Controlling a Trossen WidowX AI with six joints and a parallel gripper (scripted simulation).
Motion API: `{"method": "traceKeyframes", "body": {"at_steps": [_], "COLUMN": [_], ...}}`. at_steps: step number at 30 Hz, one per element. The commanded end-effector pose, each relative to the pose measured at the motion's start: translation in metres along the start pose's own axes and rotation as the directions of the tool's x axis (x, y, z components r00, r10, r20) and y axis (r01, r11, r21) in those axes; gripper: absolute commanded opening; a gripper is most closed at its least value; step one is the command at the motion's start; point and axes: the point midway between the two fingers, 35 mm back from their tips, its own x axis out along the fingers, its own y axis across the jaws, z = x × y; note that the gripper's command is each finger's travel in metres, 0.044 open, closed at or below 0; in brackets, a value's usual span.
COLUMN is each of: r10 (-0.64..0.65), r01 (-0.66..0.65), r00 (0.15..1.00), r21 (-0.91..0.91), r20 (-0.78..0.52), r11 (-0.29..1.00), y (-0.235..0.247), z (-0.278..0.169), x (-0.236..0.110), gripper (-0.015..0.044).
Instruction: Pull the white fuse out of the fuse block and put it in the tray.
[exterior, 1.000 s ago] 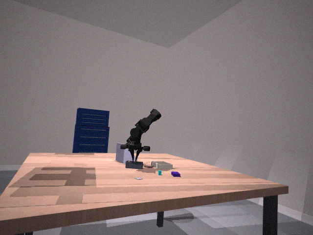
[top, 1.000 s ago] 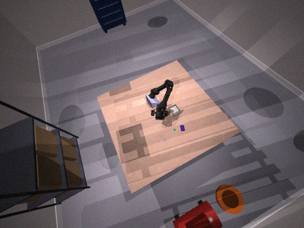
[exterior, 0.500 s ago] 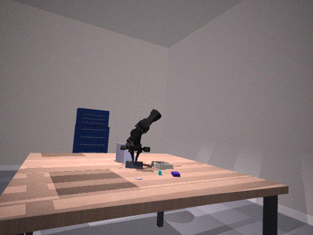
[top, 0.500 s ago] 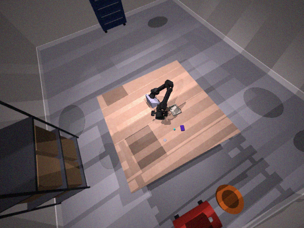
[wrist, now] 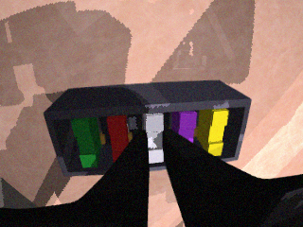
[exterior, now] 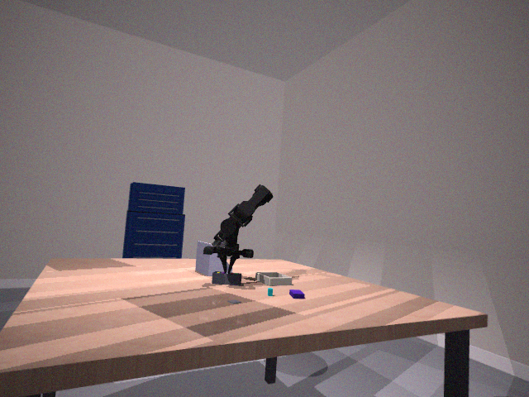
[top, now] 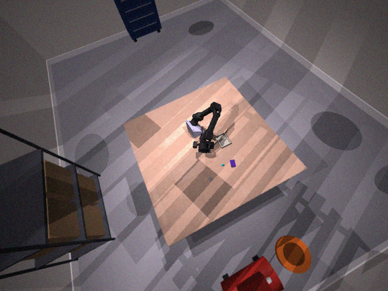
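The dark fuse block (exterior: 220,279) (wrist: 95,98) stands on the table; the arm hides it in the top view. In the wrist view it holds a row of upright fuses: green (wrist: 86,137), red (wrist: 118,134), white (wrist: 154,124), purple (wrist: 187,124) and yellow (wrist: 218,124). My gripper (wrist: 153,136) (exterior: 227,272) points down over the block's middle. Its fingers are shut on the white fuse, one on each side, and the fuse is still in its slot. The right finger is very close to the purple fuse; whether they touch is unclear. The grey tray (top: 227,145) (exterior: 279,281) is empty, right of the block.
A pale lavender box (top: 194,130) (exterior: 205,260) stands behind the block, close to the arm. A small teal cylinder (top: 222,164) (exterior: 269,291), a purple box (top: 233,163) (exterior: 296,294) and a flat grey piece (top: 210,179) (exterior: 234,301) lie nearer the table's front.
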Motion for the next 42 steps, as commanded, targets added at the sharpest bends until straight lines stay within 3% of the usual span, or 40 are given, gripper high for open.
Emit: {"method": "traceKeyframes", "body": {"at_steps": [1, 42], "r10": [0.0, 0.002], "r01": [0.0, -0.002], "r00": [1.0, 1.0], "r21": [-0.001, 0.002], "r20": [0.0, 0.001], "r11": [1.0, 1.0], "y": [0.0, 0.0], "z": [0.0, 0.001], "x": [0.0, -0.018], "gripper": [0.0, 0.0]}}
